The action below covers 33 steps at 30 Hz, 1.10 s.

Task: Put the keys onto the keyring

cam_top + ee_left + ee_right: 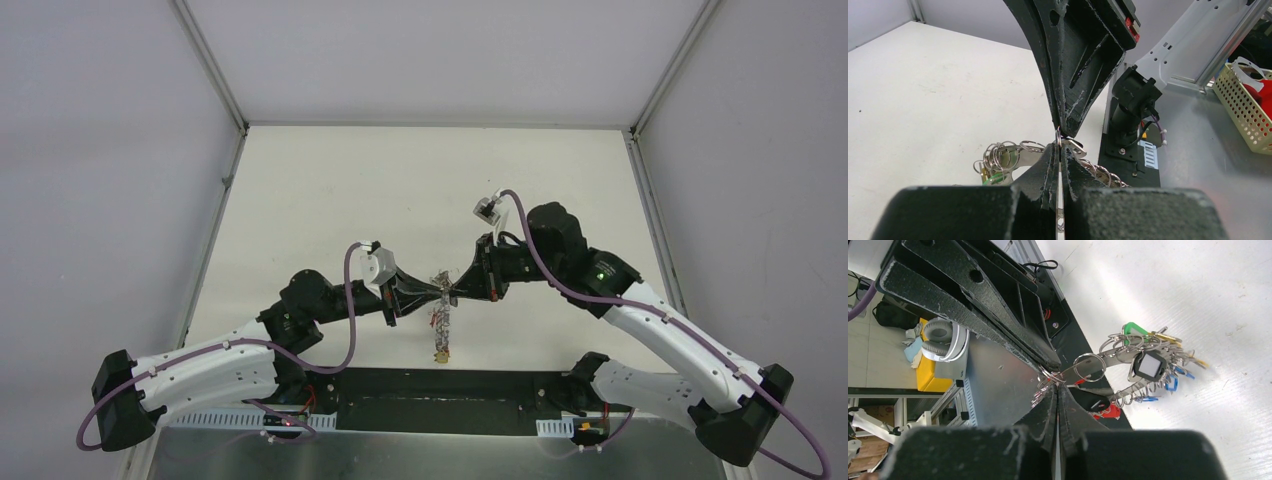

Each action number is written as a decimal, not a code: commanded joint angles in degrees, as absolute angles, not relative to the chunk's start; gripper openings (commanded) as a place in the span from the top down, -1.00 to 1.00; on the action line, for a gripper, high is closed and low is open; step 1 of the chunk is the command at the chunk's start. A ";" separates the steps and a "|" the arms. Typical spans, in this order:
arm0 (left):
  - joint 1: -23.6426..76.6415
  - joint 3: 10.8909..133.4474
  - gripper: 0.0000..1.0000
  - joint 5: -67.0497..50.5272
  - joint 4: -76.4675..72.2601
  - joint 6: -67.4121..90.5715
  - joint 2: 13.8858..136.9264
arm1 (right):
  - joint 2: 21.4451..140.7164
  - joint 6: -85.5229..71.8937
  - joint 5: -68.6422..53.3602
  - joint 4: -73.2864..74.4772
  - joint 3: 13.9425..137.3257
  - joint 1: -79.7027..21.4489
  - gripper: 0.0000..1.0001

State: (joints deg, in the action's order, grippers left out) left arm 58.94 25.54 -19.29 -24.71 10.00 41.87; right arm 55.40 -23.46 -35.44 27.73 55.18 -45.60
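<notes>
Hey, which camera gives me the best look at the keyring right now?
The right wrist view. There the keyring sits mid-frame and close, with its metal loop, small rings and coloured tags all sharp. The top external view shows it only as a tiny dangling bundle. The left wrist view catches just a few of its rings low in the frame.

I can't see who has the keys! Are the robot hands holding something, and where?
The keyring. The left gripper and right gripper both pinch its metal ring at the top, tip to tip; the bunch dangles below.
</notes>
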 commanded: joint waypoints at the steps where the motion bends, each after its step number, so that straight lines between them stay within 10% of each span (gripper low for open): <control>1: 59.48 26.10 1.00 -18.59 -30.06 10.03 40.00 | 53.94 -22.70 -35.44 27.42 57.15 -45.44 1.00; 20: 59.41 26.02 1.00 -19.86 -32.73 9.93 40.69 | 57.44 -23.38 -38.08 23.45 53.20 -45.49 1.00; 29: 59.48 25.54 1.00 -19.64 -32.44 9.84 40.21 | 54.02 -20.95 -39.20 21.43 52.10 -45.44 0.02; 33: 59.43 25.40 1.00 -19.64 -32.22 9.84 39.87 | 50.11 -19.33 -36.66 20.43 51.25 -45.44 -0.06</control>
State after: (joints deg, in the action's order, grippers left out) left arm 58.94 25.21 -19.55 -26.00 9.85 41.32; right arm 55.24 -21.63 -38.13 25.04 51.22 -45.36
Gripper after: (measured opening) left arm 0.010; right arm 0.527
